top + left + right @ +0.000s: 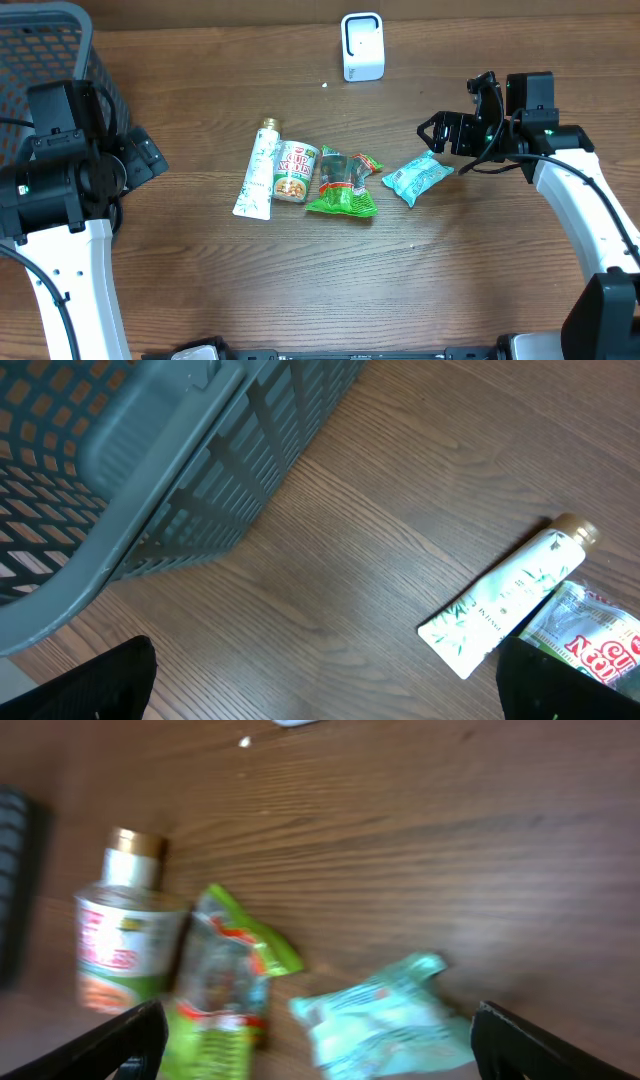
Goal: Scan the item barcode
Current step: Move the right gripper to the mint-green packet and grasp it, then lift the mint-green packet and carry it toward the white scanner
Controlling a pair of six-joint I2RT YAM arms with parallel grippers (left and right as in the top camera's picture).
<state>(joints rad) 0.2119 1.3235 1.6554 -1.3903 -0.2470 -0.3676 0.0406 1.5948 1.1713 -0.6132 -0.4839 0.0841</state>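
table (pixel 200 285), tube (pixel 256 175), cup (pixel 295 172), green packet (pixel 343 190), blue packet (pixel 417 178)

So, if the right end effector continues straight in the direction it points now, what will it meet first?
Most likely the pale blue packet, lying just ahead of the right end effector, between its open jaws in the wrist view; the gap in height is unclear.

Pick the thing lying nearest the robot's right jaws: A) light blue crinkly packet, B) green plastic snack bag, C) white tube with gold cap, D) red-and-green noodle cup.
A: in the overhead view the light blue crinkly packet lies right beside the right jaws, closer than anything else.
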